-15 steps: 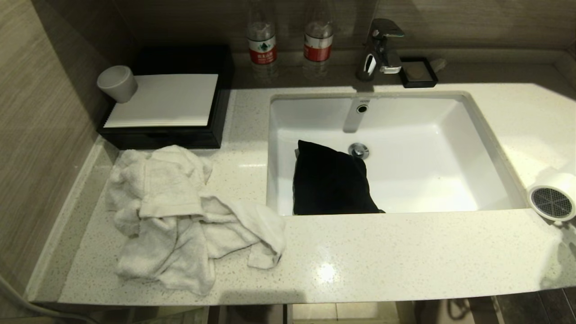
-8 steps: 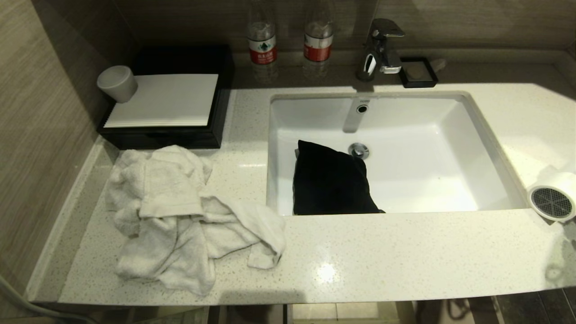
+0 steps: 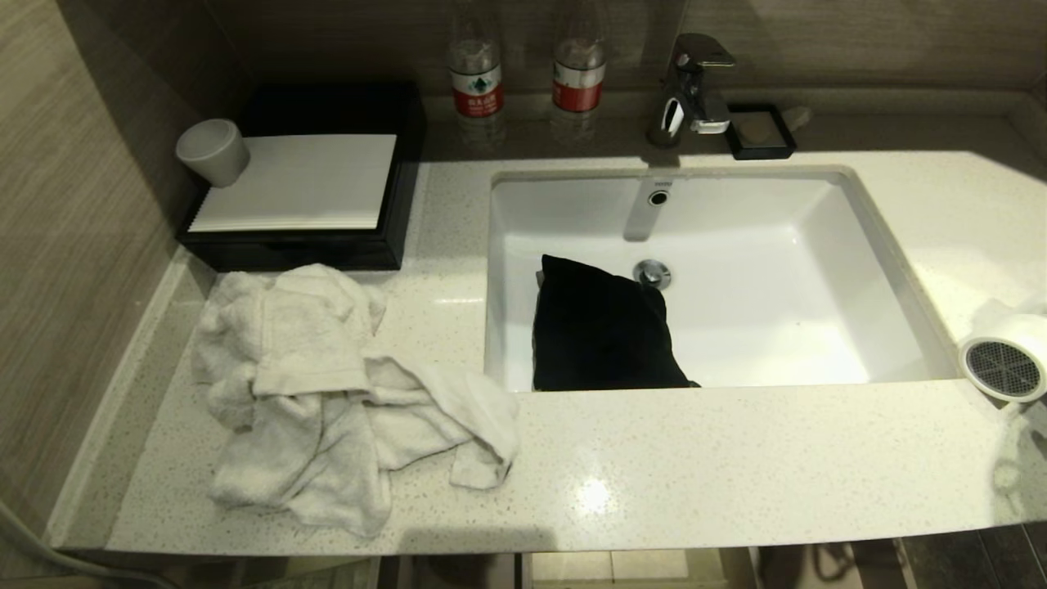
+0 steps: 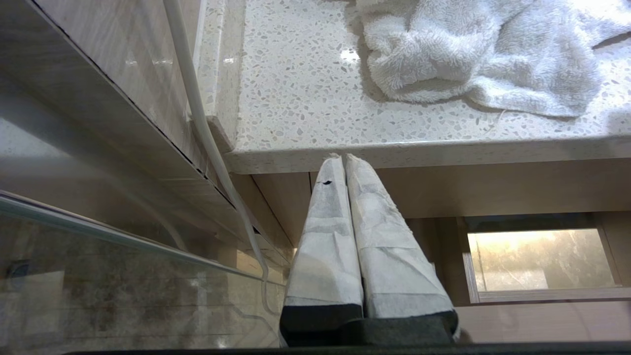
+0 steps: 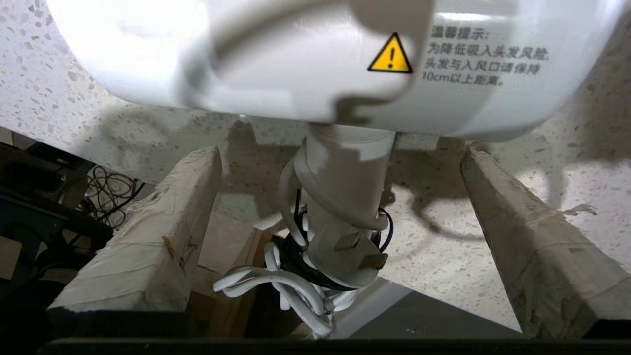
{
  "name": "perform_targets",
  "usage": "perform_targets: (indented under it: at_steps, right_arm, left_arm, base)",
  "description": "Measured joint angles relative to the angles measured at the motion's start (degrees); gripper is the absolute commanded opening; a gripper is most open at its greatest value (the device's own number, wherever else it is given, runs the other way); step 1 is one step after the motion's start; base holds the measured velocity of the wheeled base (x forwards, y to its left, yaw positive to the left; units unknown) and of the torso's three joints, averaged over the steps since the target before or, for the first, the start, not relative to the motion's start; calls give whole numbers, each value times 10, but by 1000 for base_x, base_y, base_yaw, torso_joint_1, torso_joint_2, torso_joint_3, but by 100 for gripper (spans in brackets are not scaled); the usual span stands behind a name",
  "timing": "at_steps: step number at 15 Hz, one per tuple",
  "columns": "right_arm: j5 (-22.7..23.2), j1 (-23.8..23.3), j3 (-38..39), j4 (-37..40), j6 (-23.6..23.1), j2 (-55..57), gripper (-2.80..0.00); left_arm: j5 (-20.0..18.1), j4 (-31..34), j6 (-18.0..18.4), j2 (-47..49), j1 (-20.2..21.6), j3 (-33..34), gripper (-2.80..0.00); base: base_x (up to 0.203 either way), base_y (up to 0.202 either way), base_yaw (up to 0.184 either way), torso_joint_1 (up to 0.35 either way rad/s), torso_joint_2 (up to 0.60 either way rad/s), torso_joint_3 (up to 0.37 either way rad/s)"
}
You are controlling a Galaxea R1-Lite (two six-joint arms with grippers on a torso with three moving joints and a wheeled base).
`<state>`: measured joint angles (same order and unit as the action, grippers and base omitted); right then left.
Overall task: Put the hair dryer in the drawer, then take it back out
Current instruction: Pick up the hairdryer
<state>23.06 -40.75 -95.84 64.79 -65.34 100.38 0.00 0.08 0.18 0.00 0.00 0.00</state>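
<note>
We're seeing R gripper (image 5: 340, 158) jaws standing apart, straddling hair dryer (image 5: 315, 59) handle, frame center; L gripper (image 4: 343, 162) pressed together, idling.

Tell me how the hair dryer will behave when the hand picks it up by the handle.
The hair dryer looks smooth and glossy, so it may slip. Its round body could roll on the counter. The cord hangs in loose loops and will likely flop or snag.
</note>
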Motion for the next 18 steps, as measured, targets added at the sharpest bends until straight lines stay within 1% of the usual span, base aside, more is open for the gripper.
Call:
perform_targets:
  at_steps: [4, 10, 18]
  right_arm:
    - [-8, 12, 1, -18, -1, 8, 0]
    - [-32, 24, 2, -44, -1, 20, 0]
    - [-34, 38, 1, -63, 0, 35, 0]
  left_arm:
    - [0, 0, 0, 0, 0, 0, -280]
    - [0, 0, 0, 0, 0, 0, -280]
    - [0, 0, 0, 0, 0, 0, -280]
  base:
    - [0, 0, 0, 0, 0, 0]
    - [0, 0, 0, 0, 0, 0]
    - [0, 0, 0, 0, 0, 0]
